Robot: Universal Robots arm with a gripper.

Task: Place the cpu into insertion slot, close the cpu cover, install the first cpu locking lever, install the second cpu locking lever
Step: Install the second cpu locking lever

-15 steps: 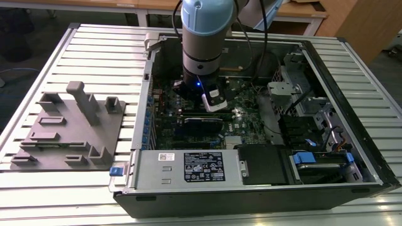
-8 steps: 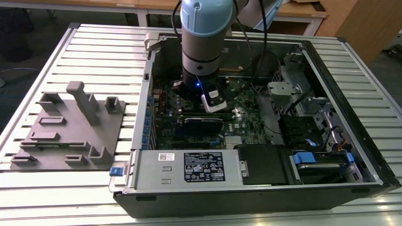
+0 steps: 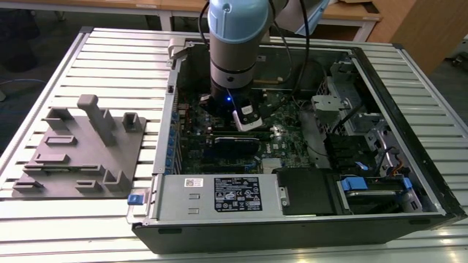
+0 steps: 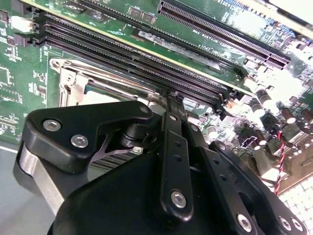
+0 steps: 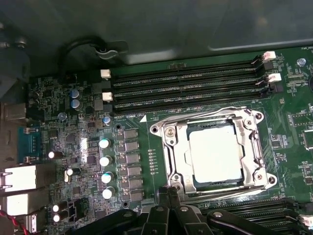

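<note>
I see the cpu [image 5: 215, 152] with a dull matt metal lid, the cpu cover [image 5: 254, 147] in bright shiny steel, and a glossy green motherboard [image 5: 142, 161]. Gripper [image 4: 171, 105] links look like matt black plastic with shiny screws.

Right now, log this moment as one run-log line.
cpu: seated in insertion slot | cpu cover: closed over it | gripper: at socket edge, holding nothing

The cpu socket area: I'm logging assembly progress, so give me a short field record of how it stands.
cpu: seated in the insertion slot, silver top showing
cpu cover: lying down, framing the chip
memory slots: long, dark, beside the socket
claw: at the socket's edge, holding nothing visible
computer case: open, on a slatted table
</note>
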